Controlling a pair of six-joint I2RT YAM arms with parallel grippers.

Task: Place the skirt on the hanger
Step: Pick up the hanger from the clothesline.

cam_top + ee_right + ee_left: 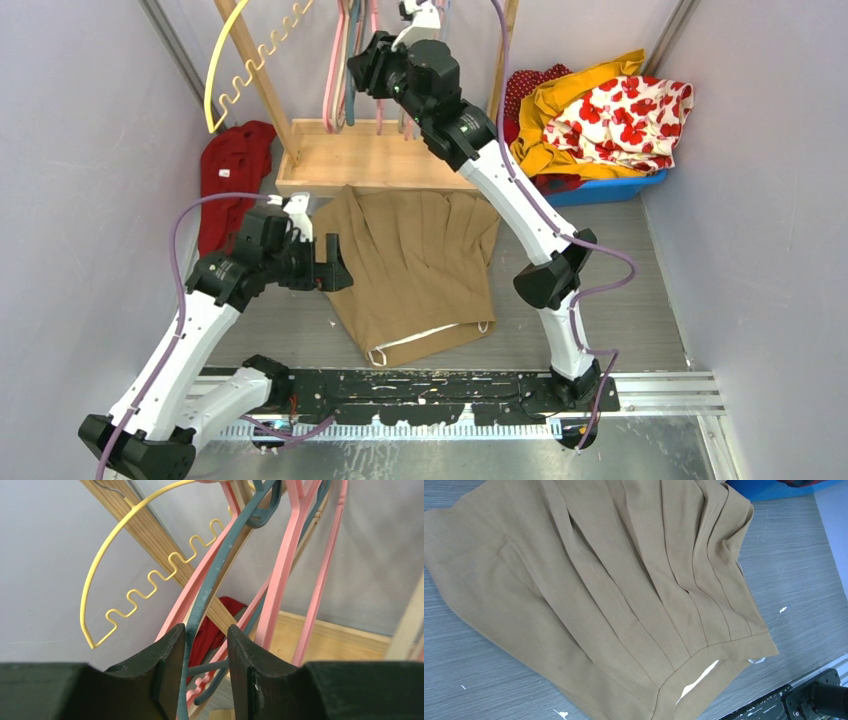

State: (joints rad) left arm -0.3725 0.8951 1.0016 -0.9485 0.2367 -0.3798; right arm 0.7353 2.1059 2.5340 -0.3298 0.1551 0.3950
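The tan pleated skirt lies flat on the grey table, its waistband toward the near edge; it fills the left wrist view. My left gripper hovers open at the skirt's left edge, holding nothing; its fingers are out of its own wrist view. My right gripper is raised at the hanger rack. In the right wrist view its jaws straddle a teal hanger: the hanger's arm lies against the left finger, with a gap to the right finger.
Pink hangers and a yellow wire hanger hang beside the teal one on a wooden rack. A red garment lies at the left. A blue bin of clothes stands at the back right.
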